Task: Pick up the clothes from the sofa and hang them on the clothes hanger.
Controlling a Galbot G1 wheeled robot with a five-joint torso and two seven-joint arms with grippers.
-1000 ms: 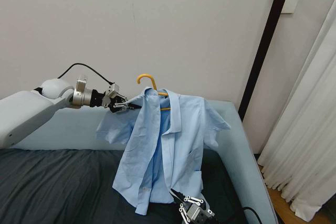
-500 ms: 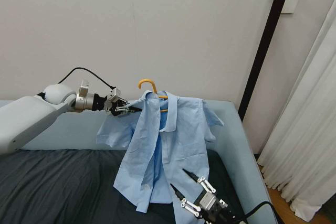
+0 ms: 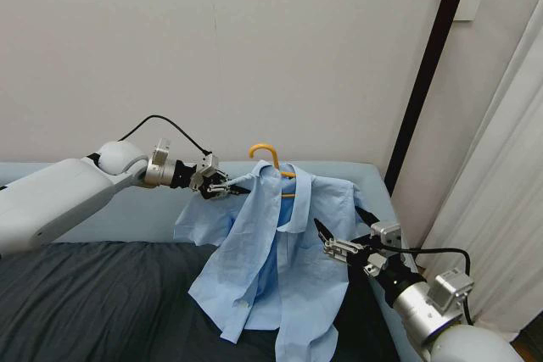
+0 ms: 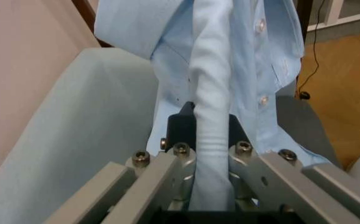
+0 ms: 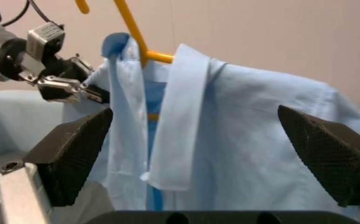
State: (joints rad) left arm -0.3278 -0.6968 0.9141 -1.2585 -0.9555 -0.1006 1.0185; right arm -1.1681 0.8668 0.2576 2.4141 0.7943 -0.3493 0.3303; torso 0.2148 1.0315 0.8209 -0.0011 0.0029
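Left tool clenched on soft blue shirt | right tool spread wide | curved yellow hanger

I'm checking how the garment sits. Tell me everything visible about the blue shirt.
The shirt is light blue, short-sleeved thin cloth with a collar and small pale buttons. It hangs unbuttoned on a yellow hanger, hem low over the dark sofa seat. The left gripper is shut on a bunched fold by its shoulder, holding it up. The right gripper is open close to its front; contact is unclear.
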